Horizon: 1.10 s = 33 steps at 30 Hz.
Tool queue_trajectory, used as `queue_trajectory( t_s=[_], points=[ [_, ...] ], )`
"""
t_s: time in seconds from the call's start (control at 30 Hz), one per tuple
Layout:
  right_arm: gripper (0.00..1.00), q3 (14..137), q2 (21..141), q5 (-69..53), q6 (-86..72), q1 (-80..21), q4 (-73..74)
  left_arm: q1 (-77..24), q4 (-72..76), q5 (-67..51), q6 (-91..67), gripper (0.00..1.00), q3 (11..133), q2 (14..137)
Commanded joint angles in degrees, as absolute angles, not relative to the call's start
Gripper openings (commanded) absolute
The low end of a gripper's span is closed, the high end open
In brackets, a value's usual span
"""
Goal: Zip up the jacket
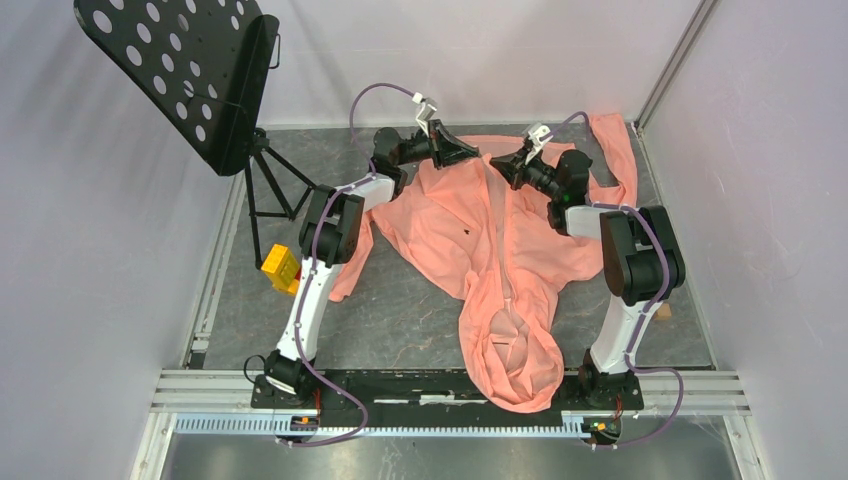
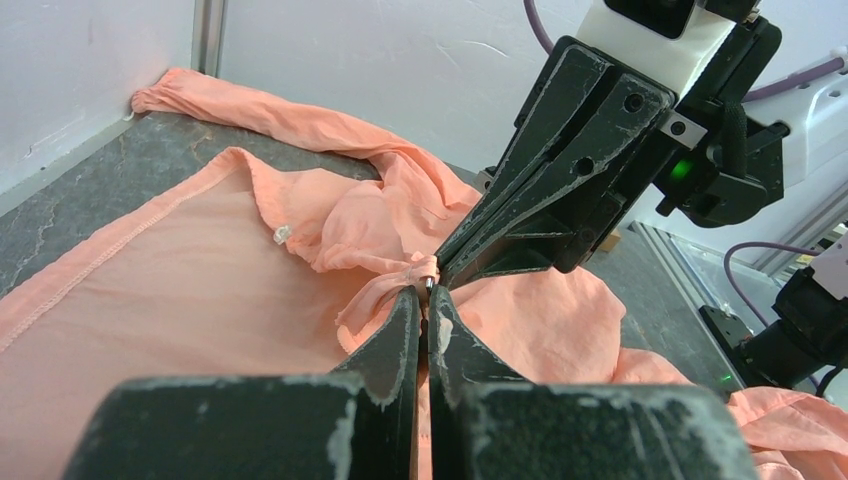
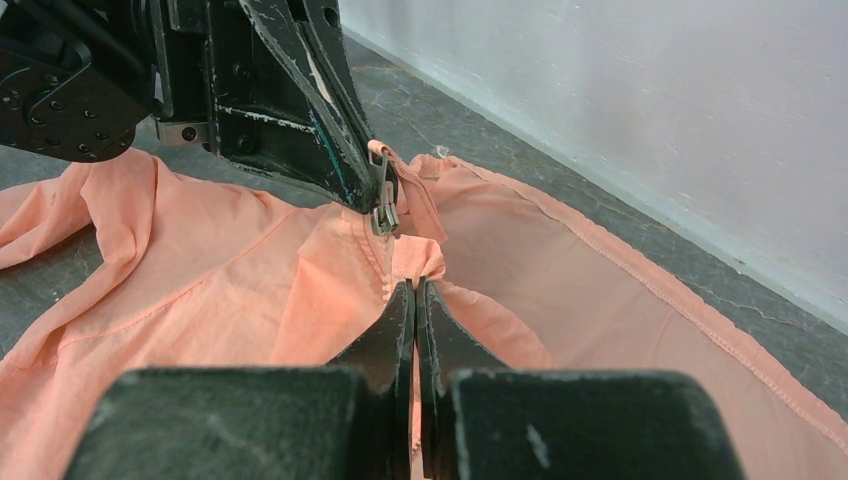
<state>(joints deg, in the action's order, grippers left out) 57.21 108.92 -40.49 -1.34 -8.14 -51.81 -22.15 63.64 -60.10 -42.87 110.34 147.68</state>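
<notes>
The salmon-pink jacket (image 1: 520,250) lies flat with its hood (image 1: 515,365) toward the near edge and its hem at the far side. A small dark mark (image 1: 467,231) sits left of the paler zipper strip (image 1: 500,260). Both grippers meet at the far end of the zipper. My left gripper (image 1: 472,153) is shut on the metal zipper pull (image 3: 381,210), seen at its tips in the left wrist view (image 2: 427,288). My right gripper (image 1: 500,166) faces it, shut on jacket fabric beside the zipper (image 3: 414,287). The jacket fabric (image 2: 200,290) bunches between them.
A black perforated music stand (image 1: 190,70) on a tripod stands at the far left. A yellow object (image 1: 281,268) lies by the left arm. White walls close the far side and the right. One sleeve (image 1: 620,150) runs into the far right corner.
</notes>
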Motion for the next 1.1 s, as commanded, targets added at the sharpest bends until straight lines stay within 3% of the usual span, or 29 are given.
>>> queue_trajectory(
  t_s=[0.0,1.07],
  points=[
    [0.00,58.71,109.16,-40.87,-1.67,-8.51,-54.65,-22.55,63.74,-60.44,-43.77,0.02,113.31,145.77],
    [0.00,58.01,108.59,-38.94,-2.37,-8.42,-55.80,-22.65,60.21,-61.74,-43.86,0.02,116.10,147.18]
  ],
)
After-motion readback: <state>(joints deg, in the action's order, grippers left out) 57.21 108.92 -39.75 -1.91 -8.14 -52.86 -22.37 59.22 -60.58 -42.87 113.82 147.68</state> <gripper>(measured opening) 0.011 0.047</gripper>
